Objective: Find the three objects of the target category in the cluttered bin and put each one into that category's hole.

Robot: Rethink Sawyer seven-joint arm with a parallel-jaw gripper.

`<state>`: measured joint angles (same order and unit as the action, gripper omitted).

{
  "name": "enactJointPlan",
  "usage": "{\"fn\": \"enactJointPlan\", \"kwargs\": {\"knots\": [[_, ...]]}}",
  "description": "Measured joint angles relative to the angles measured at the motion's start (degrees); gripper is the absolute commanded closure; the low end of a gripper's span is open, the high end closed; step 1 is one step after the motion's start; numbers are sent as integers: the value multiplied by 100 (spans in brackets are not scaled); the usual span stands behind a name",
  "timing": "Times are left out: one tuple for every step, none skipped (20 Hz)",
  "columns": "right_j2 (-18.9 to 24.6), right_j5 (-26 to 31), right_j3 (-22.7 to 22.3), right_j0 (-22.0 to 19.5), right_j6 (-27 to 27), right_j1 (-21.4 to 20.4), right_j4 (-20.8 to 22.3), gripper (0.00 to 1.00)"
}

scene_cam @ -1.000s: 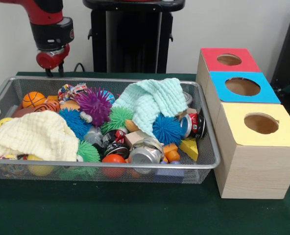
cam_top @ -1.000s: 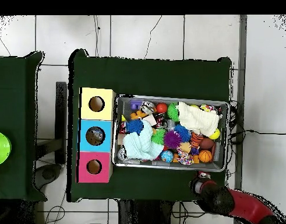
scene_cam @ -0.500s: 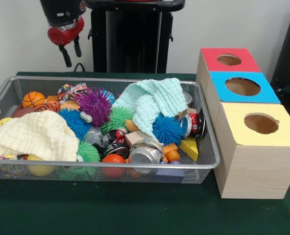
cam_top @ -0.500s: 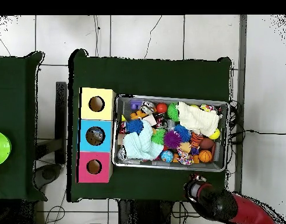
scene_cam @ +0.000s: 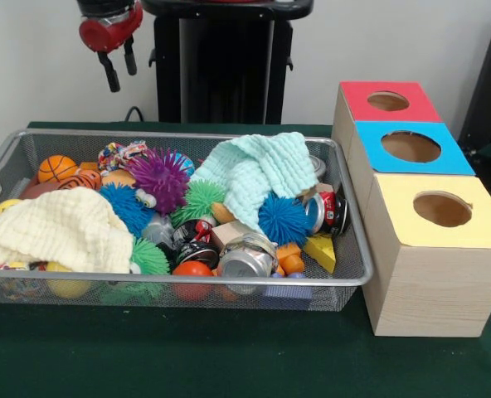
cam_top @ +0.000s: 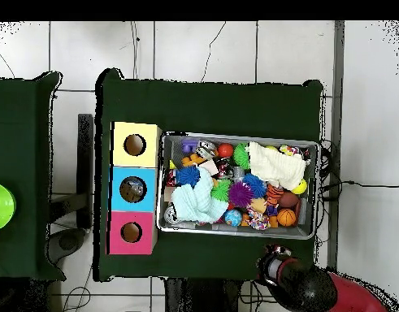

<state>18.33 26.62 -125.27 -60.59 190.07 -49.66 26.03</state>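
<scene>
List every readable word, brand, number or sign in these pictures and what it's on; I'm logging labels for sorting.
None can be read.
Red can at the right end of the wire basket: printing shows, too blurred to read.
Dark can near the basket's front: markings show, too blurred to read.
Red, blue and yellow box tops: plain colour, no text.
Claw: no marking visible.
</scene>
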Motion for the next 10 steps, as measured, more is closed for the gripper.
{"fn": "enactJointPlan", "kwargs": {"knots": [[2, 0, 0, 0, 0, -14, 0, 0], [2, 0, 1, 5, 0, -53, 15, 0], [2, 0, 0, 15, 0, -78, 45, 0], [2, 0, 0, 41, 0, -111, 110, 0], [2, 0, -1, 66, 0, -134, 164, 0], [1, 1, 1, 114, 0, -165, 251, 0], [1, 0, 2, 154, 0, -180, 304, 0], [2, 0, 4, 187, 0, -189, 341, 0], [-1, -11, 9, 279, 0, -200, 422, 0], [-7, -37, 16, 396, 0, -200, 497, 0]]}}
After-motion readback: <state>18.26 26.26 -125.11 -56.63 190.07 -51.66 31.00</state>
